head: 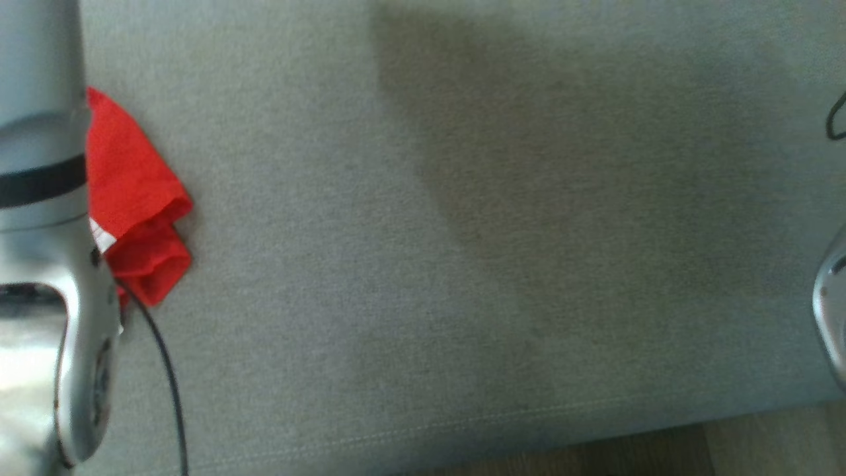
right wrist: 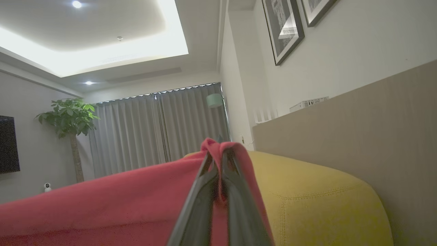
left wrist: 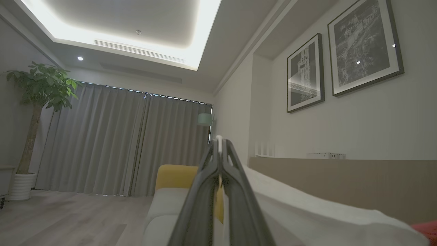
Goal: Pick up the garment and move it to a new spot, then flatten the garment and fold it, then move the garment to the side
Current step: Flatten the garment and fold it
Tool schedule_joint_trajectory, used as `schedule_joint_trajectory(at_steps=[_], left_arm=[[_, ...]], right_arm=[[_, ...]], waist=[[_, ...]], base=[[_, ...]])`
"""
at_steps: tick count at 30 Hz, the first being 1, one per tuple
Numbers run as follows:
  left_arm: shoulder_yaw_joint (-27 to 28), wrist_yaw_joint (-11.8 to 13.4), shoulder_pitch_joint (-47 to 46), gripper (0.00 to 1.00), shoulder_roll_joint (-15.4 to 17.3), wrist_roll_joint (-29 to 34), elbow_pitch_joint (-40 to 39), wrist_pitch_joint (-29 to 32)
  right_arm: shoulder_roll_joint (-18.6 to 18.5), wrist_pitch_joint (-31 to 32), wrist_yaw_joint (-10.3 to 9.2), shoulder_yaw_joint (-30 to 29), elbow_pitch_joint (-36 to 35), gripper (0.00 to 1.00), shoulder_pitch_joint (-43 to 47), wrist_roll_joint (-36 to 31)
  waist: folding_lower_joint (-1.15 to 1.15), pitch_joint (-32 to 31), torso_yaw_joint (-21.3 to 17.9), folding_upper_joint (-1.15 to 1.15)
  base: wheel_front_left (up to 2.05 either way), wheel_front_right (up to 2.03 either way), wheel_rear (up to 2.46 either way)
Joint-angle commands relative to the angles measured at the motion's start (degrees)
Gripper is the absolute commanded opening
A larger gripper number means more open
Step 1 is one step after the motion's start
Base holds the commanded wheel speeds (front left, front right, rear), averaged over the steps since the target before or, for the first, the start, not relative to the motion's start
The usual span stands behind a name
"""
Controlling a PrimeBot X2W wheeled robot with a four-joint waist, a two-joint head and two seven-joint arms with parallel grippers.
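While the garment (head: 132, 178) shows at 9 o'clock on the sofa (head: 462, 198), your right gripper (right wrist: 218, 153) pinches another red garment in its jaws; your left gripper (left wrist: 219, 145) pinches white cloth (left wrist: 307, 212).

grey curtains (left wrist: 119, 143) | potted plant (left wrist: 37, 102) | framed pictures (left wrist: 365, 48) | wood floor (left wrist: 68, 218)

Garment (head: 135, 198) half hidden behind left forearm (head: 39, 198).

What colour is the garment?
The garment is red, with a bit of white at one edge; the head view shows it best.
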Motion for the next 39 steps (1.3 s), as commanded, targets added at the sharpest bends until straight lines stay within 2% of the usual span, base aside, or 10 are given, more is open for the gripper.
schedule_joint_trajectory(at_steps=[1, 5, 9, 15, 19, 28, 39], left_arm=[[1.04, -0.45, -1.69, 0.0, 1.71, 0.08, -0.93, -0.26], [-0.63, -1.77, -0.93, 0.0, -0.32, 0.27, 3.08, -1.46], [-2.41, -3.2, 4.43, 0.0, -1.26, 0.69, 5.97, -1.94], [-2.57, -4.3, 16.34, 0.0, -1.37, 0.64, 7.18, -2.1], [-2.11, -5.16, 25.28, 0.0, -1.1, 0.58, 6.2, -2.11], [-4.34, -7.27, 42.06, 0.0, -0.57, 1.1, 4.01, -2.12], [-7.32, -8.25, 51.75, 0.0, 1.5, 0.86, -0.88, 0.62]], right_arm=[[0.65, -0.95, -0.04, 0.34, -0.53, 0.0, -1.19, -0.02], [0.61, -5.68, -0.04, 0.54, 7.06, 0.0, -0.94, 1.7], [0.77, -7.18, -0.04, 3.89, 12.96, 0.0, 3.46, 3.78], [-0.84, -5.81, -0.04, 7.61, 19.91, 0.0, 11.52, 8.01], [-2.61, -2.36, -0.04, 10.5, 23.49, 0.0, 17.04, 10.06], [-8.05, 4.95, -0.04, 17.45, 26.22, 0.0, 25.9, 12.72], [-14.37, 11.3, -0.04, 25.13, 23.54, 0.0, 31.14, 14.21]], waist=[[-0.02, 1.19, 0.79, 0.0], [-0.02, 2.58, 2.08, 0.0], [-0.02, 3.11, 2.86, 0.0], [-0.02, 1.66, 4.0, 0.0], [-0.02, -0.87, 4.7, 0.0], [-0.02, -7.0, 5.6, 0.0], [-0.02, -10.34, 5.76, 0.0]], base=[[0.0, 0.0, 0.0], [0.0, 0.0, 0.0], [0.0, 0.0, 0.0], [0.0, 0.0, 0.0], [0.0, 0.0, 0.0], [0.0, 0.0, 0.0], [0.0, 0.0, 0.0]])
